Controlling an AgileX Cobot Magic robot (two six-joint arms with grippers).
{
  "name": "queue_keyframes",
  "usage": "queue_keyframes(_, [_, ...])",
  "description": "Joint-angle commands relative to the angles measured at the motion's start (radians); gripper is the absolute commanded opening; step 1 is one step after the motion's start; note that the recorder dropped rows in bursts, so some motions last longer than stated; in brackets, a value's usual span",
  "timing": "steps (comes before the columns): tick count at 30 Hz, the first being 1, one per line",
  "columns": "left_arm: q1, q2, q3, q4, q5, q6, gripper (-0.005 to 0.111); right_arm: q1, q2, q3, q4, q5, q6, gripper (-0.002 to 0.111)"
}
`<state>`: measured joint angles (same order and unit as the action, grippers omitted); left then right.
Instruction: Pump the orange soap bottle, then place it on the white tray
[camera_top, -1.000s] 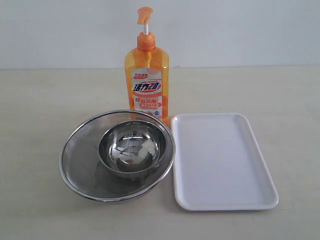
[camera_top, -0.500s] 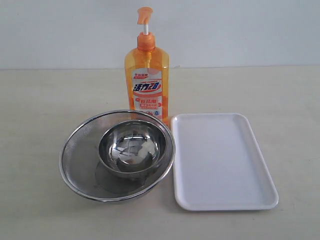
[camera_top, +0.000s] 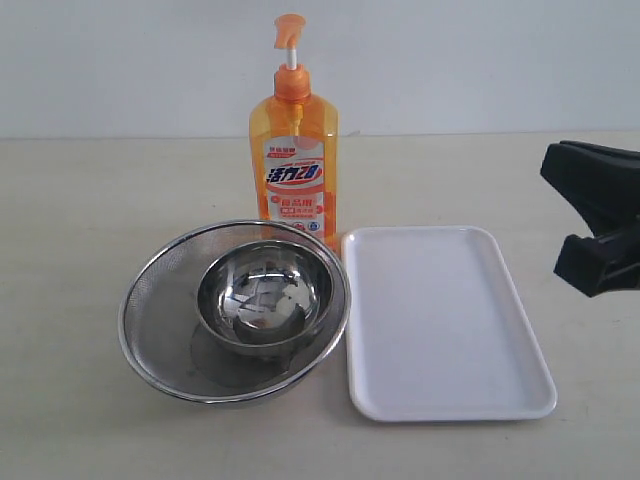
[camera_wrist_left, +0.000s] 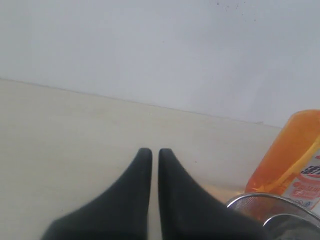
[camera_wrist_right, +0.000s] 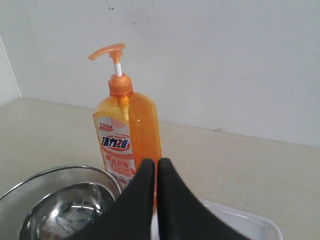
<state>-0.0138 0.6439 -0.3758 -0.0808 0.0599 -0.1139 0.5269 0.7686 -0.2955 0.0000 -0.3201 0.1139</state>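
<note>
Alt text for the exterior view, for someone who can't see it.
An orange soap bottle stands upright behind a steel bowl nested in a mesh bowl; a white tray lies right of them, the right gripper beyond it.

Orange soap bottle (camera_top: 293, 160) is standing at 12 o'clock, white tray (camera_top: 445, 320) is lying at 4 o'clock, right gripper (camera_top: 598, 225) is hovering at 3 o'clock.

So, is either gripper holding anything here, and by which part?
Nothing is held. The left gripper and right gripper are both shut on nothing; the orange soap bottle stands untouched.
</note>
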Motion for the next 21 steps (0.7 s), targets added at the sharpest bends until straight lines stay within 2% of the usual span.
queue_keyframes(1, [-0.007,0.001,-0.007,-0.017,-0.009,-0.021,0.005,0.002,0.002,-0.007,-0.009,0.056,0.068,0.0])
queue_keyframes(5, [-0.007,0.023,-0.009,-0.01,-0.015,-0.039,0.005,0.006,0.014,-0.039,-0.078,0.183,0.084,0.0])
queue_keyframes(8, [-0.032,0.093,-0.05,-0.01,-0.008,0.04,0.005,0.075,0.096,-0.179,-0.086,0.342,0.072,0.0])
queue_keyframes(11, [-0.091,0.215,-0.14,-0.01,-0.008,0.163,0.005,0.176,0.238,-0.325,-0.086,0.453,-0.016,0.0])
queue_keyframes(17, [-0.091,0.404,-0.291,-0.01,0.001,0.329,0.005,0.248,0.399,-0.465,-0.086,0.475,-0.085,0.0])
queue_keyframes(21, [-0.091,0.59,-0.451,-0.01,0.143,0.541,0.005,0.264,0.533,-0.589,0.019,0.604,-0.237,0.0])
